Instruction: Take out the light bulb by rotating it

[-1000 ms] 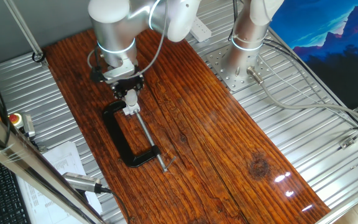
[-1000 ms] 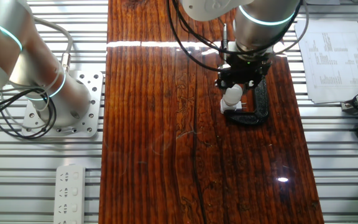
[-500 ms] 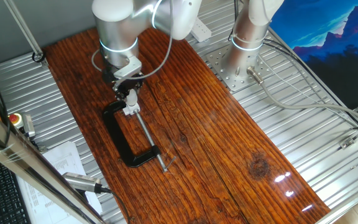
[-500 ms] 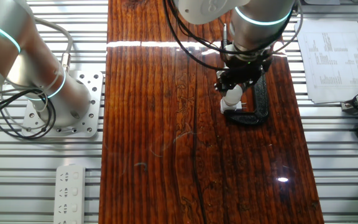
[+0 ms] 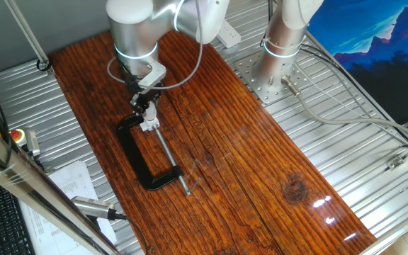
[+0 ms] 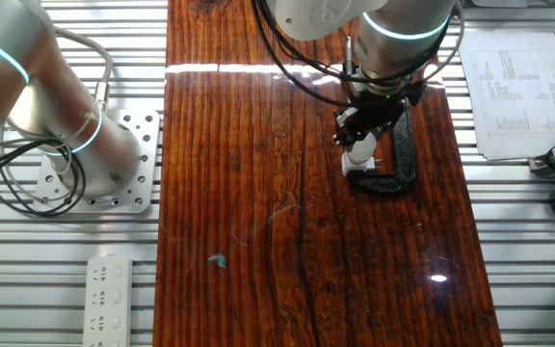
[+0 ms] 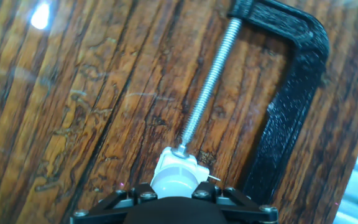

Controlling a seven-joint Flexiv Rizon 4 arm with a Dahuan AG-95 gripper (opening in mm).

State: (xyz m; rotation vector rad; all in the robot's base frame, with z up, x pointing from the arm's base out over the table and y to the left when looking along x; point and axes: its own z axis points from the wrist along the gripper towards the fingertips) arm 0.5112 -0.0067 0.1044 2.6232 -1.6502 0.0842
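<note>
In the hand view the gripper [image 7: 174,202] sits over the light bulb [image 7: 173,185], which stands in its white socket block [image 7: 178,169]; jaw state cannot be told. Beyond lie the steel screw [image 7: 207,84] and black C-clamp [image 7: 289,93]. No writing is legible.

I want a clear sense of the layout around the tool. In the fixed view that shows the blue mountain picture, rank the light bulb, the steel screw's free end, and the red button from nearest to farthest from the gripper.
1. Light bulb: right at the gripper, between its fingers.
2. Steel screw's free end: down the table, past the black clamp.
3. Red button: off the wooden board, at the left edge.
</note>
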